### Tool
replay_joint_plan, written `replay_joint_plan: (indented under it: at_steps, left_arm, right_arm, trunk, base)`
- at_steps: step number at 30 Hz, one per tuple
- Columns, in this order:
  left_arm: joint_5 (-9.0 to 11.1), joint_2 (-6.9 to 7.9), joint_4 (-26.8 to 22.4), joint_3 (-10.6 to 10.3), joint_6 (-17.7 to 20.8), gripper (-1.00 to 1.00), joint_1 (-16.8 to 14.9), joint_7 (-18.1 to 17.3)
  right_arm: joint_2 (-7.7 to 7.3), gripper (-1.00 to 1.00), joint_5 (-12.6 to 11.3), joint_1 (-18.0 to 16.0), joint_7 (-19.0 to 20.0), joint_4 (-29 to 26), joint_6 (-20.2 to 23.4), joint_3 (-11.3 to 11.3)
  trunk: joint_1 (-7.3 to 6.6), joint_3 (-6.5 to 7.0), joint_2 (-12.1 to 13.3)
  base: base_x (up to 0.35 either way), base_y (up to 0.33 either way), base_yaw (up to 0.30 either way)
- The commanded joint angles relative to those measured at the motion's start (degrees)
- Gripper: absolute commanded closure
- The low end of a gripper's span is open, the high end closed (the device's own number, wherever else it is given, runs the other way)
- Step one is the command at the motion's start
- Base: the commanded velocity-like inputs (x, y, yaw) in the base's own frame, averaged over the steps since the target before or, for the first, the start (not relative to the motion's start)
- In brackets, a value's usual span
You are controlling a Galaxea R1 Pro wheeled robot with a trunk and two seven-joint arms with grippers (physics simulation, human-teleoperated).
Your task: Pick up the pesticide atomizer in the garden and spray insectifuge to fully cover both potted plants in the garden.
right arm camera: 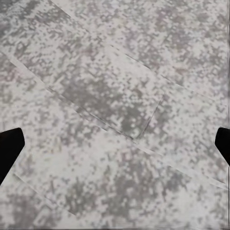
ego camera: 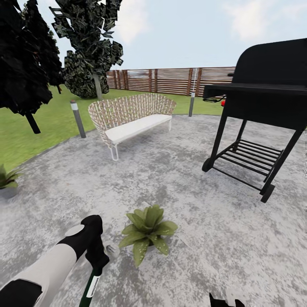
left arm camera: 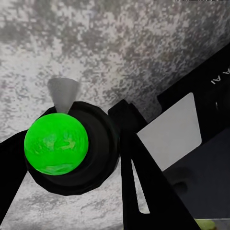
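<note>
The robot's left arm reaches forward and low over the stone patio, its white forearm sleeve ending in a black wrist, and the left gripper is clamped on the pesticide atomizer, whose dark-green body hangs down below the fingers while its whitish-grey trigger head pokes out just beside the gripper, toward the nearest plant. Through the left wrist camera the bottle's bright green end sits ringed in black between two black fingers, with a grey nozzle cone beyond it; white lettering on a black panel at the edge is too cut off to read, and a white label on the bottle cannot be read either. The right gripper hangs over bare mottled paving with its two black fingertips far apart and nothing between them. Just ahead of the left gripper, close beside the nozzle, stands one of the potted plants, a rosette of broad light-green speckled leaves. The other potted plant, with narrower spiky leaves in a grey pot, sits well off to the left of the gripper at the patio's edge. Farther ahead a wicker bench with a white seat faces a black barbecue grill off to the right. Beyond them lie the lawn, dark trees and a brown slatted fence.
</note>
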Motion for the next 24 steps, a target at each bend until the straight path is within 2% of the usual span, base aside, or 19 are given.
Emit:
replay_joint_plan:
  at_steps: [1,11,18,24]
  left_arm:
    - [-0.35,0.06,-0.15,-0.28,0.6,1.0,-0.01,-0.58]
    - [-0.35,0.42,-0.02,-0.15,0.6,1.0,-0.01,-0.51]
    - [-0.05,0.14,0.17,0.21,0.74,1.0,-0.01,2.97]
    - [0.31,0.06,0.26,0.32,0.7,1.0,-0.01,3.55]
  right_arm:
    - [0.01,-1.0,0.6,-0.05,-0.03,0.08,-0.2,-0.47]
    - [0.01,-1.0,0.6,-0.05,-0.03,0.08,-0.2,-0.47]
    - [0.01,-1.0,0.6,-0.05,-0.03,0.08,-0.2,-0.47]
    - [0.05,-1.0,0.6,-0.05,-0.03,0.07,-0.2,-0.47]
  trunk:
    - [-0.01,-0.05,-0.02]
    - [-0.01,-0.05,-0.02]
    - [-0.01,-0.05,-0.02]
    - [-0.01,-0.05,-0.02]
  base:
    - [0.0,0.005,-0.212]
    - [0.0,0.024,-0.252]
    - [0.0,0.276,-0.25]
    - [0.0,0.304,-0.249]
